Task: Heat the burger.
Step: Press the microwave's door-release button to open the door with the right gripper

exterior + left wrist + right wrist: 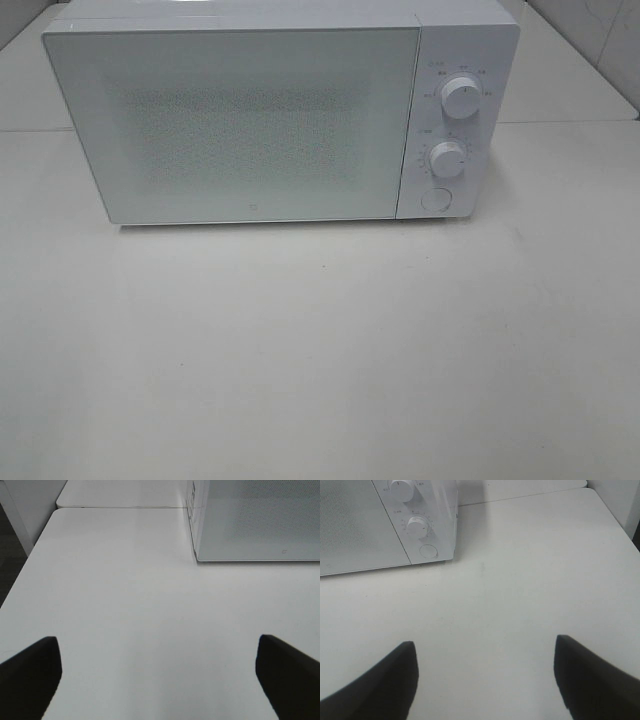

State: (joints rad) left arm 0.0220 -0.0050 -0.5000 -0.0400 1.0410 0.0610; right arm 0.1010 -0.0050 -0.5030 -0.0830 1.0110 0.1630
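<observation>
The burger is not in any view. A white microwave [240,120] stands at the back of the white table with its door shut. It has two round knobs [460,95] and a round button on its right panel. It also shows in the left wrist view [255,520] and the right wrist view [380,525]. My left gripper [157,680] is open and empty above bare table, left of the microwave's front. My right gripper [485,680] is open and empty above bare table, right of the microwave's front. Neither gripper shows in the exterior high view.
The white table [320,350] stretches in front of the microwave. Its left edge [25,570] drops to a dark floor. A seam to a second tabletop runs behind it [120,507]. A tiled wall [600,40] stands at the back right.
</observation>
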